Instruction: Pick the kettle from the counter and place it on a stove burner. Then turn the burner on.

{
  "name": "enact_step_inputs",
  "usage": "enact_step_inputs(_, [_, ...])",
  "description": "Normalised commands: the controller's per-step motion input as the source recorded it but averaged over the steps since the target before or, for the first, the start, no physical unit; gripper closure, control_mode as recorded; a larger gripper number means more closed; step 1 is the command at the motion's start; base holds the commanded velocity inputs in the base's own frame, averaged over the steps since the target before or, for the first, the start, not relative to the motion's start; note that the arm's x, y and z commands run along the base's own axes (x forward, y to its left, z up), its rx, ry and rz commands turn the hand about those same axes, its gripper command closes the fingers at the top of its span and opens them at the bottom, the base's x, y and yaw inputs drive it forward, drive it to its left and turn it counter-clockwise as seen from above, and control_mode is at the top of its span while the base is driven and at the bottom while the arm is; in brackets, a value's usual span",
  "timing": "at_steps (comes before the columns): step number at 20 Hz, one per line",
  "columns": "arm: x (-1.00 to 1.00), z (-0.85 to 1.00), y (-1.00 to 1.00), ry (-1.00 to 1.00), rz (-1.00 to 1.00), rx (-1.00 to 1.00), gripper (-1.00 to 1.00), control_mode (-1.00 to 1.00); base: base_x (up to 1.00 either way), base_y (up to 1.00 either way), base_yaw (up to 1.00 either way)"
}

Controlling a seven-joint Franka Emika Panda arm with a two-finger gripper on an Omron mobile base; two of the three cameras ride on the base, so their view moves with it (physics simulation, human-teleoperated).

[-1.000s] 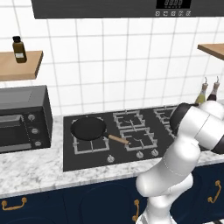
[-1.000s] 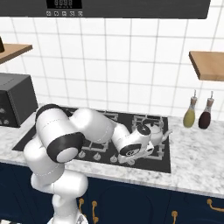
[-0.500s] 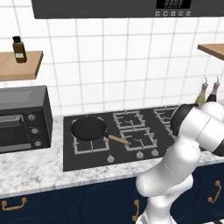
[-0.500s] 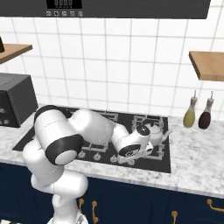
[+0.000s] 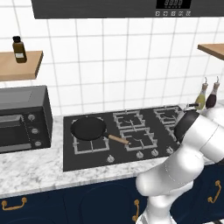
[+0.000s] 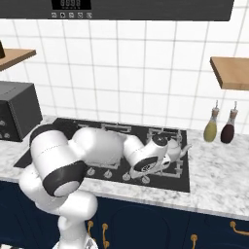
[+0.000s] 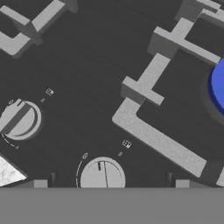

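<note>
White tile and a black five-burner hob (image 5: pixel 83 159) face us, set in the counter (image 6: pixel 219 187), with a pan (image 5: pixel 89 128) on the front left grate. We find the kettle (image 6: pixel 171 148) already sitting on the right-hand burner (image 6: pixel 182 168), spout aimed at the two bottles (image 6: pixel 219 127), the arm's wrist crowding it from the left. From the hand camera we look down on a round knob (image 7: pixel 102 175) just ahead of the gripper (image 7: pixel 111 184), beside a grate bar (image 7: pixel 157 139). Only the fingertips (image 7: pixel 40 183) peek in, well apart, nothing between them, so we call them spread. We judge that the kettle is rigid, smooth and slippery; its arched handle is the place to grab. That knob looks stiff and small, so we'd pinch it across its rim and twist.
</note>
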Motion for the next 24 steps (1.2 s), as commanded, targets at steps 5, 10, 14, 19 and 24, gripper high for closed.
enact_step_inputs(5, [-0.54,0.08,0.11,0.00,0.00,0.00,-1.00,-1.00,0.00,0.00,0.00])
enact_step_inputs(10, [-0.90,0.00,0.39,0.00,0.01,-0.03,-1.00,-1.00,0.00,0.00,0.00])
enact_step_inputs(14, [-0.79,0.10,0.44,-0.07,0.01,-0.08,-1.00,-1.00,0.00,0.00,0.00])
enact_step_inputs(19, [-0.41,0.66,0.17,-0.23,0.00,-0.04,-1.00,-1.00,0.00,0.00,0.00])
enact_step_inputs(24, [-0.28,0.75,0.10,-0.25,0.00,-0.03,-1.00,-1.00,0.00,0.00,0.00])
